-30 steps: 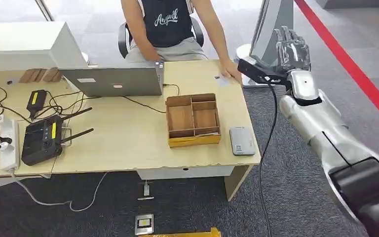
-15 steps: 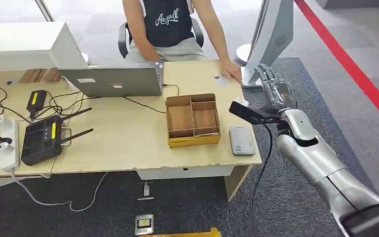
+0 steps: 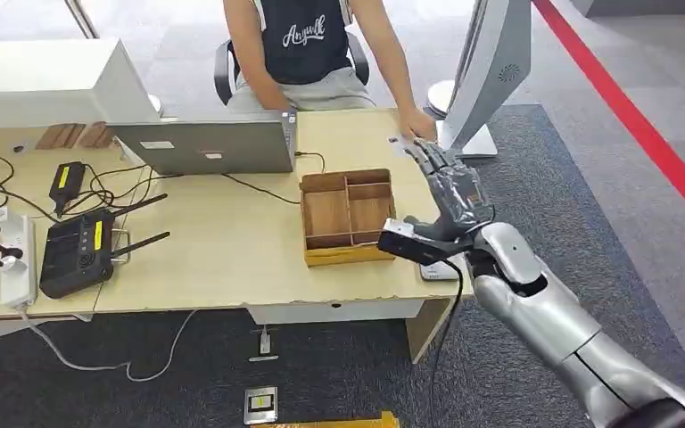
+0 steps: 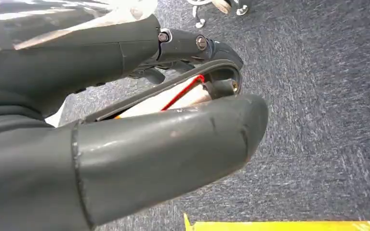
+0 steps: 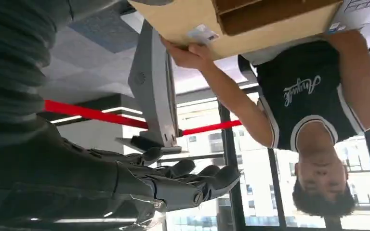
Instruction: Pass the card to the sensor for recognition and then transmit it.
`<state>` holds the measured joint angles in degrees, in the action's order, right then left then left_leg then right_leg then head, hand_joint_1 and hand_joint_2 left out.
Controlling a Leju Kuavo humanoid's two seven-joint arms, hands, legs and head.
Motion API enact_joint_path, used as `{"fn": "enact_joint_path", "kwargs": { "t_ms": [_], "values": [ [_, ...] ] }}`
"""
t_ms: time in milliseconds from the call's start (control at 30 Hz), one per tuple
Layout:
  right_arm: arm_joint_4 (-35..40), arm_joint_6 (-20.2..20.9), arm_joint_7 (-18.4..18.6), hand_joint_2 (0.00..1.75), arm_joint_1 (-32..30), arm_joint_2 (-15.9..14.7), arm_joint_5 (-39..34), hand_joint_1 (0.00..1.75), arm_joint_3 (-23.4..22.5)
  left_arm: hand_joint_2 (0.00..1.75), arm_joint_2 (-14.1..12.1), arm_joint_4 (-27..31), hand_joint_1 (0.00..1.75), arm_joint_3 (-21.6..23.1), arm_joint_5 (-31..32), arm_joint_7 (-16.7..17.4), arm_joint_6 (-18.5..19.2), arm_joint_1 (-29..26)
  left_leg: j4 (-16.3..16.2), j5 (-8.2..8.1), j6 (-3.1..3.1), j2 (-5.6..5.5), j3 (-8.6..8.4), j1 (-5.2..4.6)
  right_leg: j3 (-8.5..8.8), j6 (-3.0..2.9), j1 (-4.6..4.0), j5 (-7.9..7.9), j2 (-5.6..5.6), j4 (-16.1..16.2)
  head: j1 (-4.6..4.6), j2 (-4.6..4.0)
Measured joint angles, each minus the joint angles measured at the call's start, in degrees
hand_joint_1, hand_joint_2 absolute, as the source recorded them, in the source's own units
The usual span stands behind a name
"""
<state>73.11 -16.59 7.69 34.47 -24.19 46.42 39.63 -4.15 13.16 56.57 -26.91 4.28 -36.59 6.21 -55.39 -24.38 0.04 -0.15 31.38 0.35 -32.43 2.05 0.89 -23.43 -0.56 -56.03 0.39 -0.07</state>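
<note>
We start at the wooden tray [image 3: 349,217] on the surface [image 3: 232,259]: its compartments show bare wood, nothing in them that we can make out. At the tray's 4 o'clock, close to the surface's edge, lies the grey sensor [image 3: 437,267], mostly hidden under the arm's black wrist block.

Now the right hand [image 3: 453,189]: it hangs over the surface's right edge, at 3 o'clock from the tray, fingers stretched out straight and apart, pointing between 10 and 11 o'clock, grasping nothing we can see. In the right wrist view the right hand [image 5: 173,185] shows the same extended, released fingers. The card [image 3: 399,143] lies flat on the surface at the tray's 1 o'clock, and a person's hand [image 3: 417,125] rests just beside it; the wrist view shows the card [image 5: 201,34] and that person's hand [image 5: 185,54] at the surface's edge too.

The left hand [image 4: 139,120] hangs over grey carpet, fingers held open; whether they hold anything we cannot tell.

Against a second ago: the right hand was raised high beyond the surface's far right corner, and it has swung down and in, now over the surface's right edge above the sensor. Card, tray and laptop [image 3: 205,144] lie where they were.
</note>
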Motion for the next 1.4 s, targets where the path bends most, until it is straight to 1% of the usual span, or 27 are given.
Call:
{"fn": "enact_joint_path", "kwargs": {
  "t_ms": [233,400,533,633,800,1133,1400],
  "values": [
    [0.0,0.5,-1.1,1.75,-0.9,2.1,0.1,0.0,1.4,0.0,0.0,0.0,0.0,0.0,-0.2,0.3,-0.1,0.0,0.0,0.0,0.0,0.0,0.0,0.01,0.0,0.0,-0.01,0.0,0.0,0.0,0.02,0.0],
    [-0.3,3.4,-1.4,1.75,-1.0,3.7,1.4,0.0,3.4,0.0,0.0,0.0,0.0,0.0,-0.1,0.4,0.0,0.1,0.0,0.0,0.0,0.0,0.0,0.01,0.0,0.0,-0.01,0.0,0.0,0.0,0.02,0.0],
    [-1.7,4.3,-2.8,1.75,-1.8,5.6,1.8,0.0,5.7,0.0,0.0,0.0,0.0,0.0,-0.3,0.3,0.0,0.1,0.0,0.0,-0.01,0.0,0.01,0.01,-0.01,-0.02,-0.01,-0.02,0.0,0.0,0.0,0.0],
    [-3.5,4.3,-3.6,1.75,-2.2,7.1,2.2,0.0,7.4,0.0,0.0,0.0,0.0,0.0,-0.5,0.3,0.0,0.1,0.0,0.0,-0.01,0.0,0.01,0.02,-0.02,-0.03,-0.02,-0.02,0.0,0.0,0.02,0.0],
    [-7.0,4.0,-2.9,1.75,-2.1,9.4,2.3,0.0,9.2,0.0,0.0,0.0,0.0,0.0,-0.5,0.3,0.2,0.1,0.0,0.0,-0.01,0.0,0.02,0.02,-0.02,-0.03,-0.02,-0.02,0.0,0.0,0.02,0.0],
    [-13.2,2.4,-0.7,1.75,-0.7,11.0,1.7,0.0,9.9,0.0,0.0,0.0,0.0,0.0,-0.7,-0.2,0.2,0.1,0.0,0.0,-0.01,0.0,0.01,0.01,-0.01,-0.03,-0.02,-0.02,0.0,0.0,0.02,0.0],
    [-16.0,1.7,-0.8,1.75,0.3,11.6,1.6,0.0,9.7,0.0,0.0,0.0,0.0,0.0,-0.8,-0.2,0.2,0.1,0.0,0.0,-0.01,0.0,0.01,0.01,-0.02,-0.03,-0.02,-0.02,0.0,0.0,0.02,0.0]
  ]
}}
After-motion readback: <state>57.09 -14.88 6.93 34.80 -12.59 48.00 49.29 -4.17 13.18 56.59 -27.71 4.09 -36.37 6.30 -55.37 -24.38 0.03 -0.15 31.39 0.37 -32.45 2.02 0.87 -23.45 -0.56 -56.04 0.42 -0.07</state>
